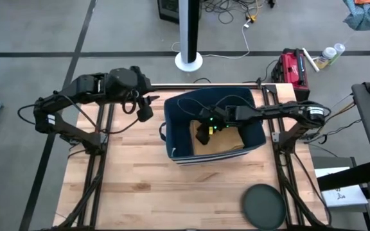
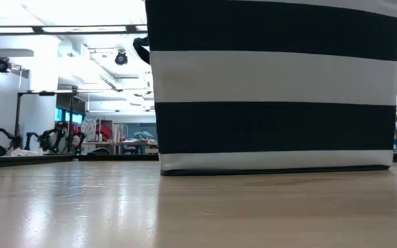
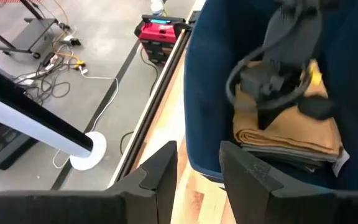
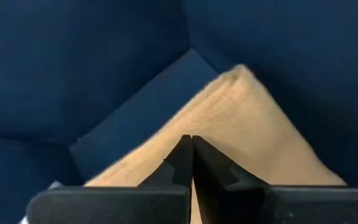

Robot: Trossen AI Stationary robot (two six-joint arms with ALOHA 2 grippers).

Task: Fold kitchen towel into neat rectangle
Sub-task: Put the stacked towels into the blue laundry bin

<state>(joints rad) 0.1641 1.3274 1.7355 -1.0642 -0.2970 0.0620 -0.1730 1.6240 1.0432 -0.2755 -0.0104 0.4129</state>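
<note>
A navy bin [image 1: 172, 131] stands at the table's far middle; the low view shows its striped wall [image 2: 274, 83]. A folded tan towel [image 1: 229, 142] lies in it on top of a stack, also seen in the left wrist view [image 3: 291, 134] and the right wrist view [image 4: 253, 124]. My right gripper [image 1: 204, 135] reaches down inside the bin, shut, with its tips [image 4: 191, 146] at the towel's top. My left gripper [image 1: 145, 114] is open and empty [image 3: 197, 165], just left of the bin's left wall and above the table. My right gripper comes from above, slanting down into the bin, with its shut fingertips [image 3: 265, 121] at the tan towel's top face near a folded edge [image 4: 166, 146]. I cannot tell whether they touch the cloth or have a layer between them. The towel lies flat on the stack.
Grey folded cloth [image 3: 278, 155] lies under the tan towel in the bin. A dark round disc [image 1: 263, 205] sits at the table's near right. Bare wooden tabletop [image 1: 172, 192] spreads in front of the bin. A red box [image 1: 292, 64] and a white pole base [image 1: 189, 61] stand off the table.
</note>
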